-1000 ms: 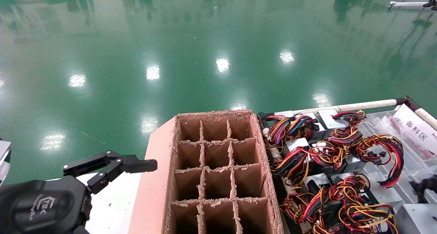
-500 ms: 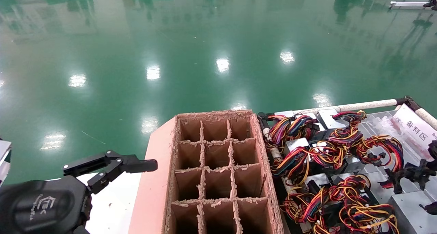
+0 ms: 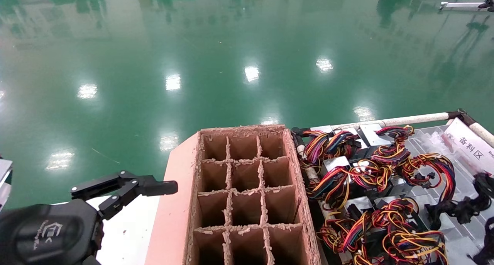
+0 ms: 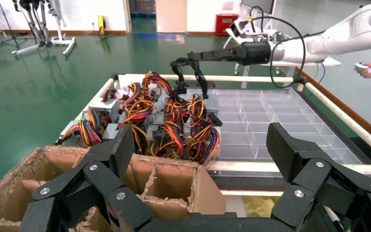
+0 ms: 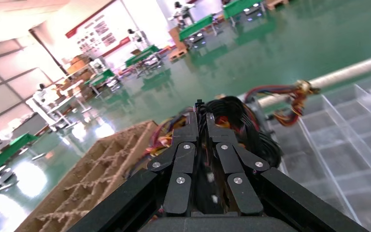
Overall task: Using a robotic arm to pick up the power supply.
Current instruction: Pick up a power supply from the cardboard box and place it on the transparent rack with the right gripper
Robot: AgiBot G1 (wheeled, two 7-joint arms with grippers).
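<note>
Black cord bundle (image 5: pixel 236 116) of the power supply sits pinched between our right gripper's (image 5: pixel 202 110) jaws, above the clear tray (image 3: pixel 461 172) of wired units at the right. Our left gripper (image 4: pixel 198 145) hangs parked beside the cardboard divider box (image 3: pixel 247 195), jaws spread apart.
</note>
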